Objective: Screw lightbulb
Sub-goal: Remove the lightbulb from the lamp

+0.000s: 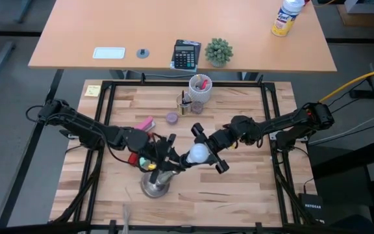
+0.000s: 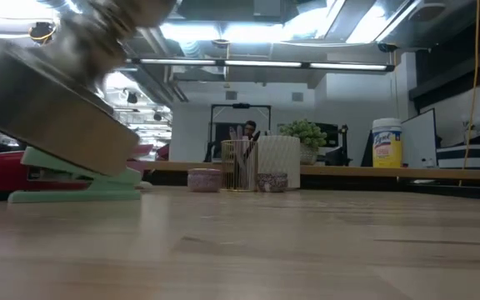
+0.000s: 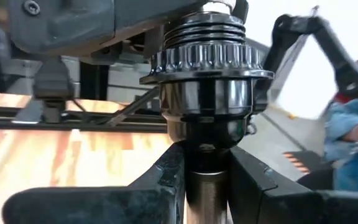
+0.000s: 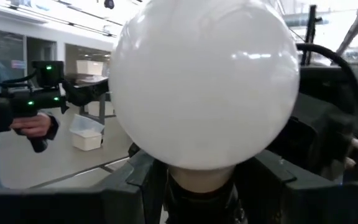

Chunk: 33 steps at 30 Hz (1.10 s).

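The lightbulb [image 1: 199, 153], frosted white, is held by my right gripper [image 1: 201, 155], which reaches in from the table's right; its globe fills the right wrist view [image 4: 204, 81] and its screw base is hidden. My left gripper [image 1: 163, 159] is shut on the silvery socket stand [image 1: 156, 185]. The stand's socket [image 3: 207, 93] points toward the bulb. Its round base [image 2: 57, 108] shows tilted and raised in the low view. My left gripper pinches the stand's thin stem [image 3: 207, 183] just below the socket, one finger on each side. The fingers lie across the stem. The stand is tilted, its base end toward the table's near edge. My right gripper pinches the bulb's narrow neck [image 4: 197, 177] below the globe between its two fingers. It comes level from the table's right. The bulb is lifted clear of the table, beside the socket's mouth.
A green stapler [image 2: 82, 185] and a red object [image 1: 134, 158] lie by the left gripper. A pink block [image 1: 145, 123], a small purple pot [image 1: 172, 117], a wire pen holder [image 1: 184, 104] and a white cup [image 1: 200, 88] stand at the far middle. A person's hand [image 4: 36, 127] holds a device beyond the table.
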Tool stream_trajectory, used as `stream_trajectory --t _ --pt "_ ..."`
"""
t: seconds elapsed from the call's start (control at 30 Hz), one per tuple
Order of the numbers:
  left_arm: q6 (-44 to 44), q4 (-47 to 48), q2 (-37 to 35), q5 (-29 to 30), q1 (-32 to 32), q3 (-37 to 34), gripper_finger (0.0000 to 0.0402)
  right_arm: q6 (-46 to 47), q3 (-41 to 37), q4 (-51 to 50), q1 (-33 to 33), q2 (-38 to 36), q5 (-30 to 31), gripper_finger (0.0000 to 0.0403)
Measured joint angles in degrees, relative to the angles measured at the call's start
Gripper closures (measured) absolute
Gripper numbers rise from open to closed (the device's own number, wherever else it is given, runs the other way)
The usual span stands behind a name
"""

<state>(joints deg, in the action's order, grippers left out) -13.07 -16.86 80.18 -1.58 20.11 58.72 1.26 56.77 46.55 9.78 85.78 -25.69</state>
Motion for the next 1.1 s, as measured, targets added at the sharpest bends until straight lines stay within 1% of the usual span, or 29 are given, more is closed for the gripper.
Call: stream_trajectory --t 0.13,0.27,0.33,0.5,0.7,0.93,1.1 --pt "-4.6 -1.6 0.0 -5.2 -1.6 0.0 0.0336 -0.6 0.0 1.8 0.0 0.0 -1.6 0.0240" --pt "-9.9 -2.8 0.0 -8.1 -2.8 0.0 0.0336 -2.2 0.0 3.0 -0.1 0.0 -2.0 0.0240" --pt "-12.1 -4.4 0.1 -10.8 -3.5 0.0 0.0336 -3.8 0.0 3.5 -0.1 0.0 -1.9 0.0240" --pt "-17.9 -6.8 0.0 -15.1 -5.0 0.0 0.0336 -8.0 0.0 4.8 -0.1 0.0 -2.1 0.0240" --pt "-23.8 -10.1 0.0 -20.9 -6.8 0.0 0.0336 -14.1 2.4 2.9 -0.1 0.0 -2.9 0.0240" --pt "-24.7 -9.6 0.0 -27.7 -8.2 0.0 0.0336 -19.2 5.9 -5.5 0.0 0.0 -3.5 0.0240" --pt "-22.3 -9.3 -0.1 -28.7 -9.5 0.0 0.0336 -19.5 6.9 -7.4 -0.1 0.0 -3.8 0.0241"
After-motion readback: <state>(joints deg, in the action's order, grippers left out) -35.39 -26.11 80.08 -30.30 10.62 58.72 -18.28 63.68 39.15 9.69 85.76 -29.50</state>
